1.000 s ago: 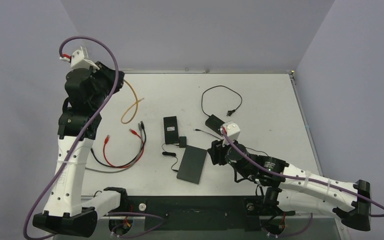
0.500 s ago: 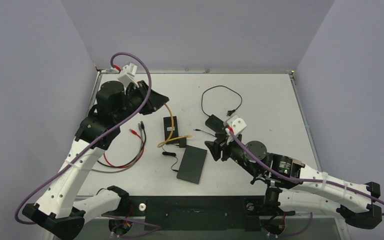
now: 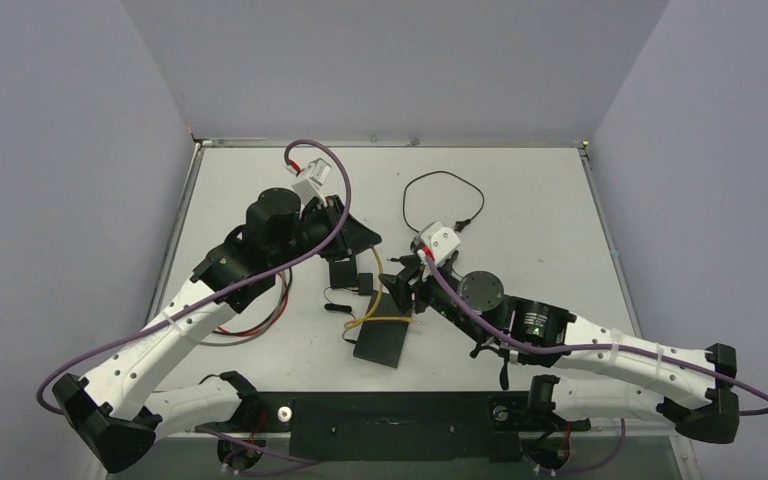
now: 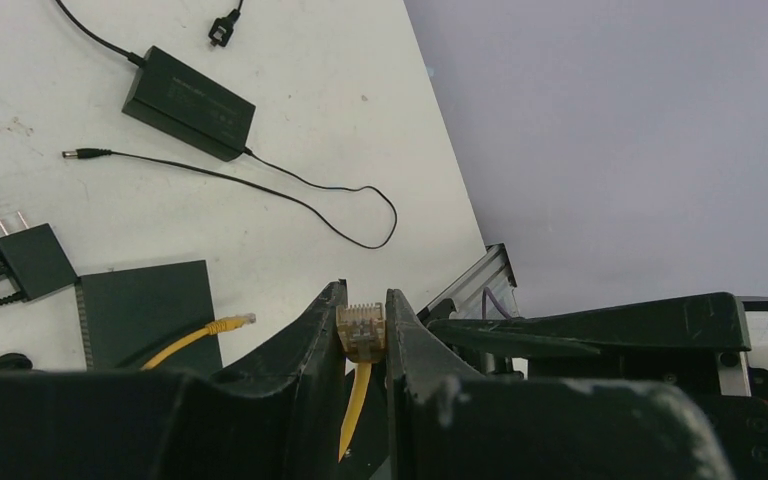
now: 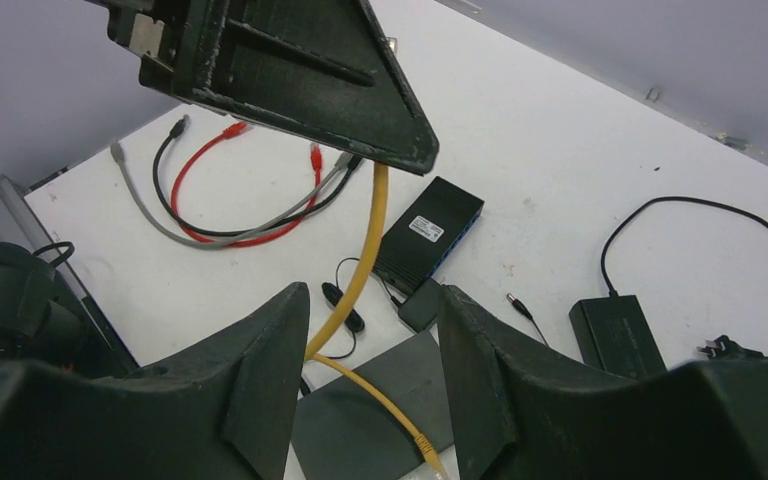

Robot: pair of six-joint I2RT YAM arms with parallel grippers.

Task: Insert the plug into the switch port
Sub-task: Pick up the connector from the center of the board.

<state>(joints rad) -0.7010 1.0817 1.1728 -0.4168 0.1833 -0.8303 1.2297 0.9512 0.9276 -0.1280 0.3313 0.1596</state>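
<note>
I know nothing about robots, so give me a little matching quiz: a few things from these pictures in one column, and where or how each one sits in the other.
Things:
1. yellow plug
2. red cable
3. power brick

States:
a. lying flat, with a thin black cord attached
b. pinched between the left jaws
c. lying loose in a loop, not held

Pairs: 1-b, 2-c, 3-a

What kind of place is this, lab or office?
Probably a robot test cell, not an office: white table boxed by plain grey walls, with loose network cables and a power adapter laid out.
</note>
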